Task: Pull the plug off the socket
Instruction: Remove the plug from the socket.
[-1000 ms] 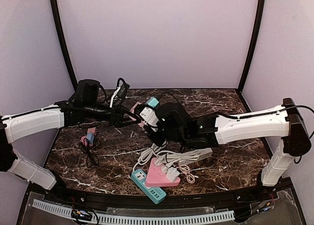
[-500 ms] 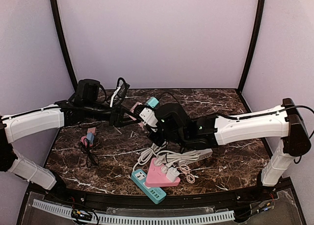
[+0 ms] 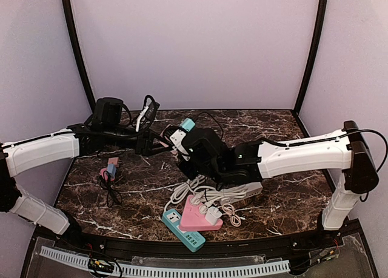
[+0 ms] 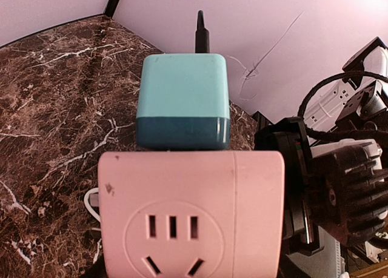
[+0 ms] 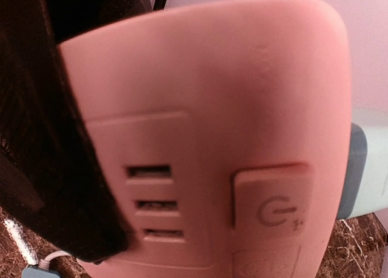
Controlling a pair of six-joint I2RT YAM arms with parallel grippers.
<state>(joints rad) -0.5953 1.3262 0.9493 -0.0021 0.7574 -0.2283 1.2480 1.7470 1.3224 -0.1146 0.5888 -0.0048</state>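
A pink cube socket [image 4: 191,214] is held above the table, filling the lower part of the left wrist view, and my left gripper [image 3: 156,142] is shut on it. Its fingers are hidden behind the cube. A teal plug [image 4: 182,102] with a black cord sits plugged into the cube's far face; from above the plug [image 3: 188,125] shows just right of the socket [image 3: 168,134]. My right gripper [image 3: 183,147] is shut and pressed close against the socket [image 5: 230,139], whose power button [image 5: 274,196] faces its camera. A teal edge of the plug [image 5: 362,169] shows at the right.
On the marble table [image 3: 285,205] lie a pink triangular power strip [image 3: 199,216], a teal strip [image 3: 180,229], a grey strip [image 3: 245,191] and tangled white cables [image 3: 209,196]. A small pink and blue adapter [image 3: 111,168] with black cord lies at the left.
My right arm has moved left, closer to the socket, and its jaws have shut. The left arm and the socket have stayed in place.
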